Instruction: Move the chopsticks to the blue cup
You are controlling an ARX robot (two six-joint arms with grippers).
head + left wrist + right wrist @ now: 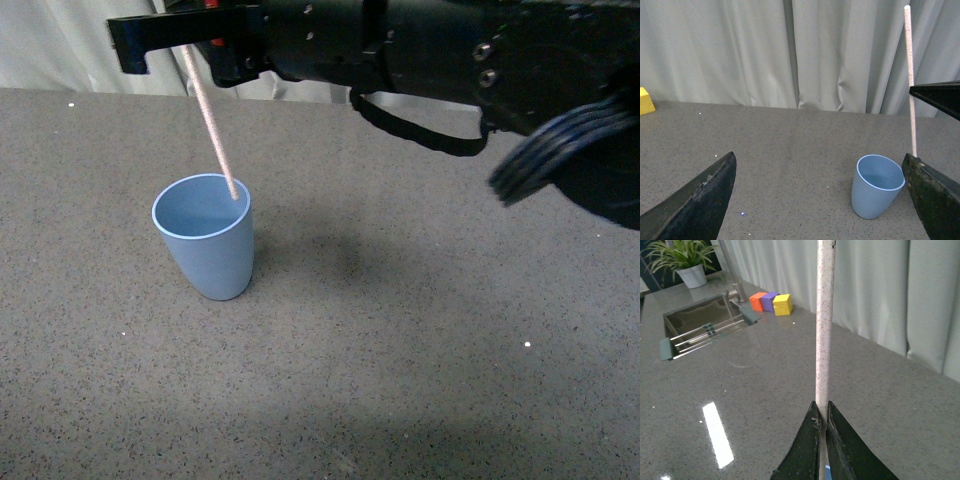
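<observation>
The right gripper has its jaws pressed together on the chopsticks, a single pale stick pinched somewhere near its middle. A good length stands above the jaws and the rest slants down below them. Its lower tip hangs at the mouth of the blue cup, close to the rim. I cannot tell whether it has dipped inside yet. The cup stands upright on the grey speckled counter, well below the jaws.

The left gripper is spread wide and holds nothing. The cup shows between its jaws, nearer one of them.

To my eye the stick is very light and stiff, and too thin and smooth to give the jaws much hold. Held at one narrow point, it could swivel or slip. The middle hold looks sensible, since it leaves a long tail free to enter. The cup looks light and narrow-based, so a nudge at the rim could tip it.
</observation>
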